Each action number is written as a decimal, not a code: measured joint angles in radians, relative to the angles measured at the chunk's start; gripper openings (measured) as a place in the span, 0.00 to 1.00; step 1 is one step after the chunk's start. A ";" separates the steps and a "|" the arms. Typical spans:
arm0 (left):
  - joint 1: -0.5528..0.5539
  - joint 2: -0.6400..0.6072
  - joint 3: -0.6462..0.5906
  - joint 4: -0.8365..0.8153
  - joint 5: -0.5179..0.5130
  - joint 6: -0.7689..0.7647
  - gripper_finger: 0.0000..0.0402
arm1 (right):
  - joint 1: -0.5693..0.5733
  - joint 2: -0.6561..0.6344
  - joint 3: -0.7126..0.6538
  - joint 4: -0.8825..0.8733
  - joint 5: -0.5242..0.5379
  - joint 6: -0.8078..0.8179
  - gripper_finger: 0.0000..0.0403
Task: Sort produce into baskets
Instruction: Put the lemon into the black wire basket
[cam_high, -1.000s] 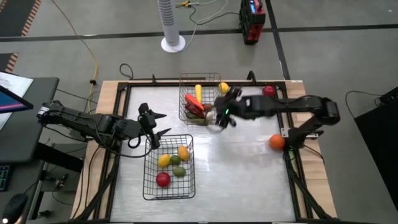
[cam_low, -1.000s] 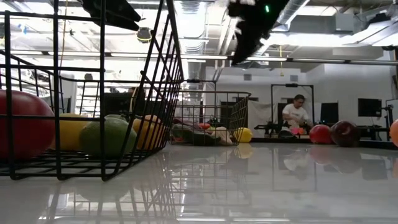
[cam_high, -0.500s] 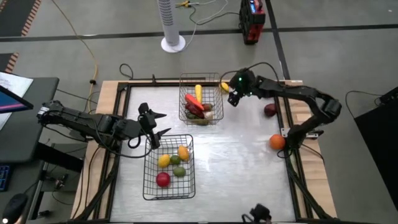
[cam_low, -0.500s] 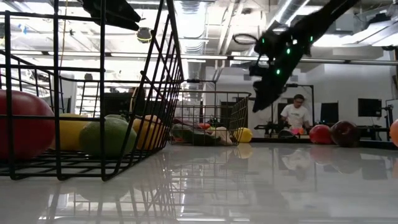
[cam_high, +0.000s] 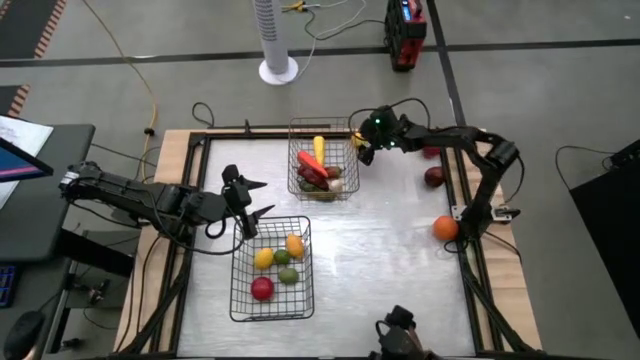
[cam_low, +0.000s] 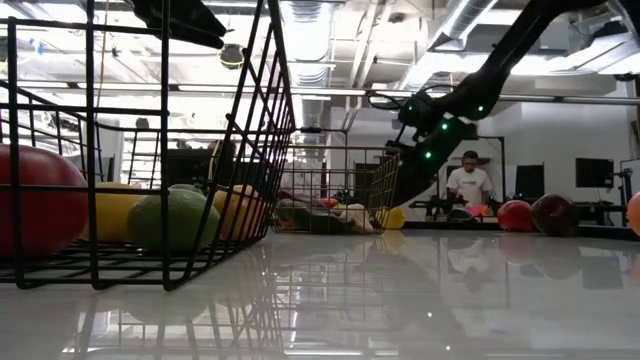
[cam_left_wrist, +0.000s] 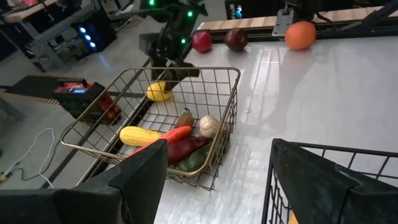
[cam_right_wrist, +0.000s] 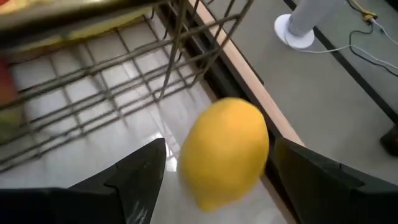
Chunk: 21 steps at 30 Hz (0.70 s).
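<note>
A yellow lemon lies on the table just right of the far wire basket, which holds peppers, a carrot and garlic. My right gripper slants down over the lemon and is open. Its fingers stand on either side of the lemon with gaps showing. The low view shows the right gripper just above the lemon. My left gripper hangs open over the far rim of the near basket, which holds a lemon, an orange, a lime and a red apple.
A red apple, a dark red one and an orange lie along the table's right edge. The wooden frame runs close behind the lemon. The white table between the baskets and the right edge is open.
My right gripper has swung from above the far basket's right side toward the table's far edge and come down over the lemon beside that basket. Its fingers stay open. The produce has not moved.
</note>
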<state>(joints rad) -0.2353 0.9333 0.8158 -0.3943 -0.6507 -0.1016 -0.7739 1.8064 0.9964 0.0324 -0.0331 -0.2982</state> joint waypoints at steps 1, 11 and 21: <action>0.002 0.000 0.000 0.000 -0.003 0.001 0.68 | -0.004 0.017 0.009 0.012 -0.005 -0.002 0.81; 0.004 0.000 0.000 -0.012 -0.011 0.002 0.68 | -0.008 0.086 0.042 0.010 -0.022 -0.026 0.72; 0.005 0.000 0.000 -0.020 -0.011 -0.008 0.68 | -0.008 0.083 0.042 0.004 -0.021 -0.046 0.58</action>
<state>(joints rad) -0.2306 0.9333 0.8158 -0.4139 -0.6621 -0.1093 -0.7815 1.8897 1.0386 0.0365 -0.0544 -0.3443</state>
